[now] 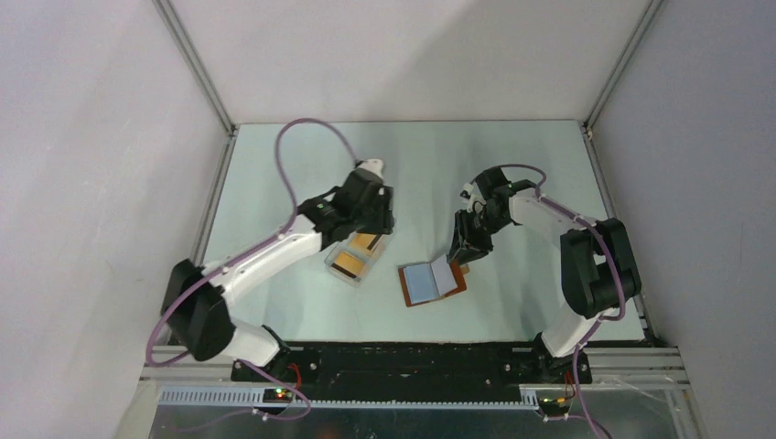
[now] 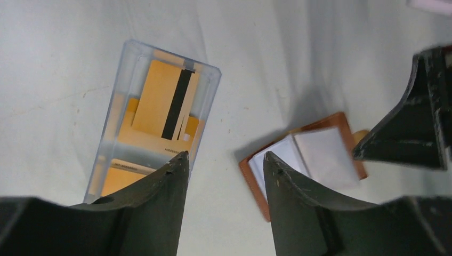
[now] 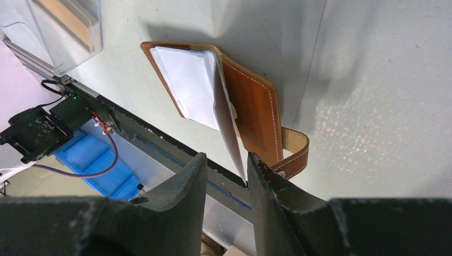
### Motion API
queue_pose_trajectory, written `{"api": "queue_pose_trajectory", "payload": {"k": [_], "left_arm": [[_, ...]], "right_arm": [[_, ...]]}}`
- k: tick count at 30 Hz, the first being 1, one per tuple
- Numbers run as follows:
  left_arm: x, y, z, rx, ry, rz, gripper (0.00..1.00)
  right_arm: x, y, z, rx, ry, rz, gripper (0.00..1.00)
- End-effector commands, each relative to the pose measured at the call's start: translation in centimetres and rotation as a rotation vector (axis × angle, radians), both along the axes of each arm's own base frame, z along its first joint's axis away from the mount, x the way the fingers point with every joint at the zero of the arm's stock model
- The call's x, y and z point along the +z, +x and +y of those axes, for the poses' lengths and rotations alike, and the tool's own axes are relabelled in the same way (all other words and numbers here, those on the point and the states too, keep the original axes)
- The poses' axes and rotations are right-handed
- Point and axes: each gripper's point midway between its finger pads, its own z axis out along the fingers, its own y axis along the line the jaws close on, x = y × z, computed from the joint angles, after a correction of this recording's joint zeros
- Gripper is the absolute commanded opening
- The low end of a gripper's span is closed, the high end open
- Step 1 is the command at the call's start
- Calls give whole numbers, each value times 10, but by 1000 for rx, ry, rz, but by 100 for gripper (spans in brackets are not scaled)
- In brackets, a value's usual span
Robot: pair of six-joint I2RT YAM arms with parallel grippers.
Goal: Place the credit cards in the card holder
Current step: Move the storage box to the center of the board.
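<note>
Hovering above credit cards (image 2: 160, 101), left gripper (image 2: 224, 156) gapes empty (right gripper (image 3: 226, 156), at card holder (image 3: 256, 101): unclear).

No lettering can be read anywhere. A thin orange-gold rectangular card (image 2: 144, 141) in the clear plastic rectangular box (image 2: 211, 95), left of centre in the left wrist view, carries a short line of dark print — too small and blurred to make out.

Clear plastic box (image 2: 208, 88) on pale table (image 1: 302, 311), left of centre; grey walls (image 1: 91, 137) around.
</note>
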Motion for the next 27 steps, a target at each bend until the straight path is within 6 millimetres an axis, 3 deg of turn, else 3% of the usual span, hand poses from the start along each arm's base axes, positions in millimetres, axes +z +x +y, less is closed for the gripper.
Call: {"api": "queue_pose_trajectory", "payload": {"k": [1,7,13,17,21,27], "left_arm": [[8,5,10,198,-323,50,60],[-18,2,34,412,-544,132,66],[-41,-2,29,447,-616,215,64],[-56,1,33,486,-592,238,62],[-71,4,39,529,-564,256,62],[-82,13,48,621,-552,248,59]], "right_arm": [[25,7,8,2,42,-66,38],[48,18,17,4,88,-143,38],[70,28,27,15,141,-204,38],[84,23,43,61,176,-229,38],[76,16,55,100,138,-212,35],[36,13,48,105,-8,-134,14]]}}
